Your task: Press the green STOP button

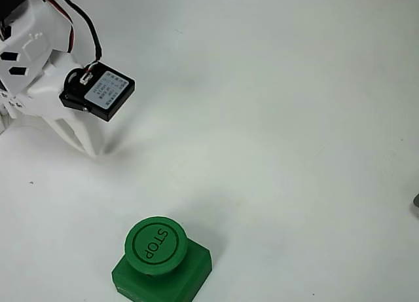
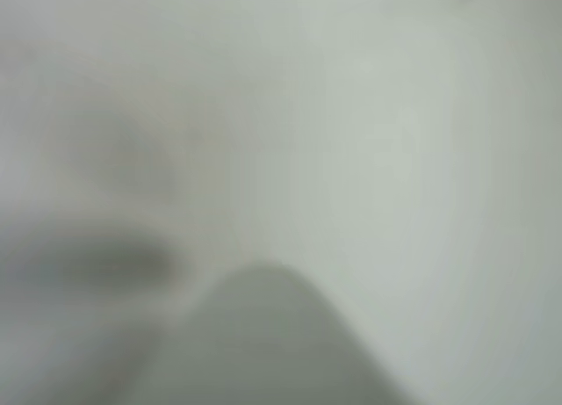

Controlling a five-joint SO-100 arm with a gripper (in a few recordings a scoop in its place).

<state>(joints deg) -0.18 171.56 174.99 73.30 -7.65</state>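
The green STOP button [image 1: 156,244] stands near the bottom edge of the fixed view, its round cap with "STOP" inside a dark ring sitting on a squarish green base block [image 1: 190,276]. My white gripper [image 1: 92,149] is at the upper left, pointing down with its tip on or just above the white table. It is well up and to the left of the button. Its two fingers meet in a single point with nothing between them. A black servo [image 1: 98,92] sits on the wrist. The wrist view is blurred, showing a pale surface and a grey rounded shape [image 2: 263,343].
The white table [image 1: 281,118] stretches open to the right and between the gripper and the button. A small dark object [image 1: 416,201] pokes in at the right edge.
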